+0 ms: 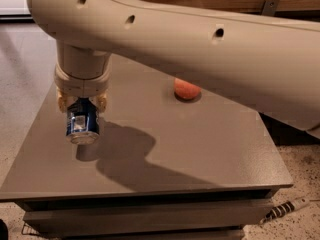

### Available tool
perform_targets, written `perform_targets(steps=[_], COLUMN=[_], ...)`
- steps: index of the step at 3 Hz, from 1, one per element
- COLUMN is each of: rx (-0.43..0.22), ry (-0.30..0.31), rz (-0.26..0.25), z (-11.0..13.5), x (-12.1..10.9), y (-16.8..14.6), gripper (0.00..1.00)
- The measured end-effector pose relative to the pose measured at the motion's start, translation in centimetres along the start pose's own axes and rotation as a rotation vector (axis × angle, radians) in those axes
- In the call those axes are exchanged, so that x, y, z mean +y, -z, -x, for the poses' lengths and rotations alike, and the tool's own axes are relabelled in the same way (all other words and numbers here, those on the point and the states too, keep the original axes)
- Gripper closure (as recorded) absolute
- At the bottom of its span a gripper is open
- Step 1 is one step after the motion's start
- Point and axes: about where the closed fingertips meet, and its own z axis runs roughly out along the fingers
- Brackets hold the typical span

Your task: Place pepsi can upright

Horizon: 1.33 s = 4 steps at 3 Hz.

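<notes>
The pepsi can (82, 123) is dark blue with a small white patch and a silver end. It hangs tilted, silver end down and toward the camera, a little above the left part of the grey table (200, 149). Its shadow lies on the table below it. My gripper (82, 105) points down from the big beige arm and is shut on the can's upper part, with one tan finger (62, 102) on each side.
An orange round object (187, 89) sits on the table near the back middle. My arm (200, 39) spans the top of the view. A striped cable (285, 210) lies on the floor at the lower right. A wooden wall runs behind.
</notes>
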Motion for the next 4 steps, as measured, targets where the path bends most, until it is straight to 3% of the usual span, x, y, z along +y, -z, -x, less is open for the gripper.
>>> perform_targets(steps=[1, 2, 4], rx=[-0.178, -0.315, -0.497], ry=[0.081, 0.189, 0.339], rz=[0.065, 0.150, 0.317], z=[2.5, 4.2, 5.5], x=[0.2, 0.8, 2.7], y=[3.8, 6.3, 8.7], gripper=[1.00, 1.00, 1.00])
